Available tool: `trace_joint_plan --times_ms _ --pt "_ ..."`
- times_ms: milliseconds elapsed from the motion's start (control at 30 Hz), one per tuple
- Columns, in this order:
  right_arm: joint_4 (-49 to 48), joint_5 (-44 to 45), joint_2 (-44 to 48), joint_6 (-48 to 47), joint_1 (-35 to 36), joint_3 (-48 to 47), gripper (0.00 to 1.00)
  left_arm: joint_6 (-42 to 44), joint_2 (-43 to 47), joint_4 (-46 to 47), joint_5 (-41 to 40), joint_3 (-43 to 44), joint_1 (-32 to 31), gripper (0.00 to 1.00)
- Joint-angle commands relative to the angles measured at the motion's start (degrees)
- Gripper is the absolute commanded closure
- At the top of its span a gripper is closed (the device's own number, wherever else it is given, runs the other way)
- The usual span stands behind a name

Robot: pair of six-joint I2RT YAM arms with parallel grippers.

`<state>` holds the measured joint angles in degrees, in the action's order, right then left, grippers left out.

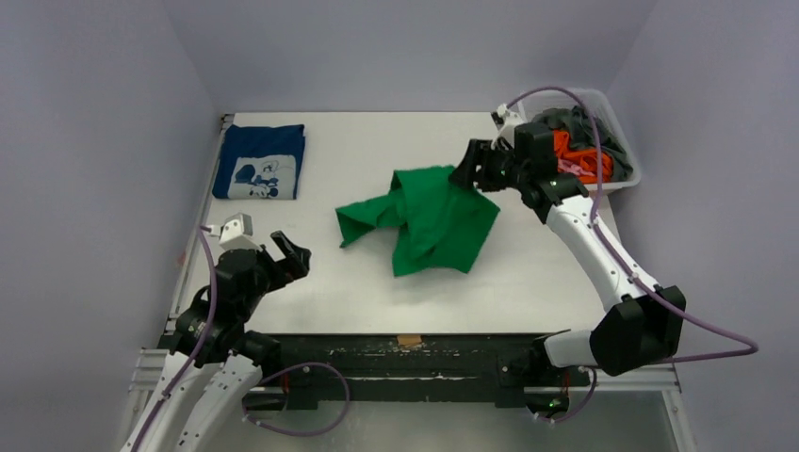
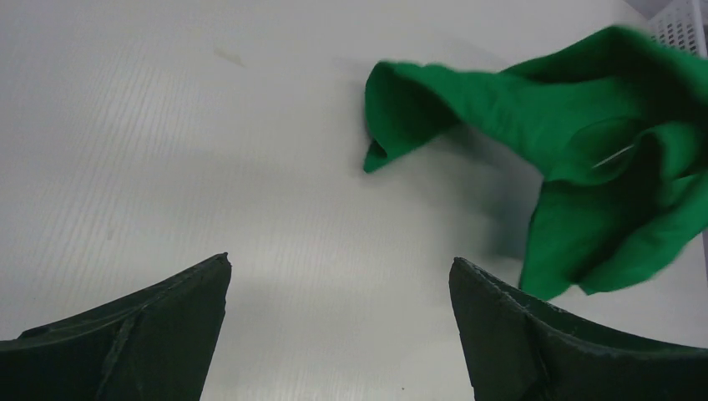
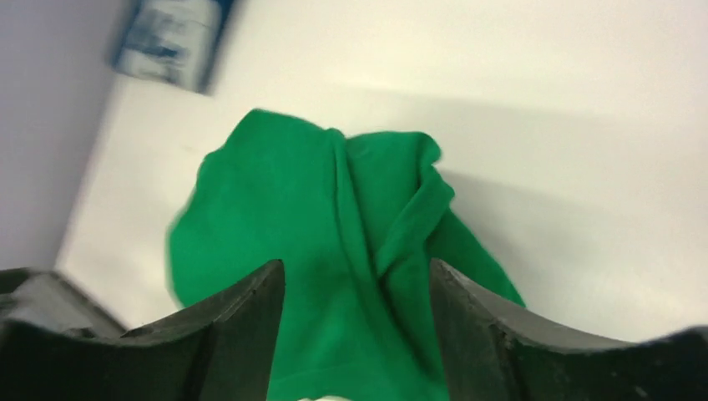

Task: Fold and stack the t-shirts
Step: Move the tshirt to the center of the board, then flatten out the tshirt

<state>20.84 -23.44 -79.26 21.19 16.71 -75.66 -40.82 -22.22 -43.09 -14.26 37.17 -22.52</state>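
A bright green t-shirt (image 1: 429, 217) is crumpled in the air over the middle of the table. My right gripper (image 1: 468, 169) hangs over its far right corner, open, with green cloth (image 3: 351, 217) showing between the spread fingers. A navy t-shirt with a white cartoon print (image 1: 261, 162) lies folded at the far left, and also shows in the right wrist view as the navy shirt (image 3: 175, 38). My left gripper (image 1: 292, 254) is open near the front left, over bare table (image 2: 250, 150), apart from the green shirt (image 2: 584, 142).
A clear plastic basket (image 1: 629, 160) sits at the far right corner, holding an orange shirt (image 1: 577, 155) and grey cloth (image 1: 575, 122). The right arm's purple cable loops over the basket. The table's near edge carries a small tan tape patch (image 1: 408, 340).
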Motion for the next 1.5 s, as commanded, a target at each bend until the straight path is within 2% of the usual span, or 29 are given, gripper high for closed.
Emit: trace_joint_plan --times_ms 0,100,167,300,400,533,633,700,900,1000,1067,1133,1200,1233,1367,1467 --pt "5.8 26.9 2.8 -2.8 -0.9 11.1 0.27 -3.1 -1.5 -1.4 -1.4 0.4 -0.2 0.0" --pt "7.7 30.8 4.7 -0.2 -0.9 16.3 0.17 -3.0 -5.8 2.2 2.2 -0.6 -0.2 0.0" --pt "6.9 29.6 8.2 1.3 -0.7 20.2 0.13 -2.5 -10.8 6.5 5.8 -1.5 -0.2 0.0" --pt "4.6 26.1 15.7 6.2 -0.1 28.4 0.13 -2.2 -23.8 16.3 12.2 -0.9 -0.2 0.0" --pt "7.3 25.7 19.8 6.7 1.9 30.8 0.15 -0.8 -35.0 23.1 16.5 2.1 -0.2 0.0" --pt "12.0 28.5 24.8 9.3 4.2 34.3 0.18 0.7 -49.8 25.1 17.6 9.5 -0.1 0.0" --pt "9.5 24.3 27.6 10.5 5.9 39.0 0.21 1.3 -59.4 27.1 20.5 13.7 -0.2 0.04" --pt "6.7 22.0 26.2 10.5 8.1 40.3 0.23 1.3 -64.2 28.4 21.7 16.2 -0.1 0.05" --pt "1.3 25.3 12.6 11.1 18.2 37.2 0.28 1.3 -76.8 27.3 23.3 25.5 -0.1 0.15" --pt "-2.2 27.3 7.1 12.9 22.6 36.0 0.3 1.0 -81.4 26.5 24.3 28.7 -0.2 0.24" --pt "-3.4 28.9 4.0 13.8 25.1 34.9 0.31 0.8 -83.4 26.7 25.3 29.8 -0.1 0.37" --pt "-3.7 30.9 1.3 14.4 26.9 33.7 0.32 0.8 -84.8 27.1 26.2 30.5 -0.2 0.61" --pt "-3.3 33.3 -1.0 14.9 28.0 32.6 0.34 0.9 -85.5 26.9 26.1 30.9 -0.2 0.93" --pt "-2.8 34.9 -1.7 15.3 28.3 32.2 0.36 1.1 -85.5 26.6 25.6 31.0 -0.2 1.0" --pt "2.8 43.0 -3.5 17.6 28.7 29.1 0.4 2.3 -82.7 25.8 22.8 29.1 -0.1 1.0" --pt "4.1 43.5 -1.6 17.1 29.5 28.6 0.4 2.2 -78.6 25.4 20.1 25.5 -0.2 1.0"
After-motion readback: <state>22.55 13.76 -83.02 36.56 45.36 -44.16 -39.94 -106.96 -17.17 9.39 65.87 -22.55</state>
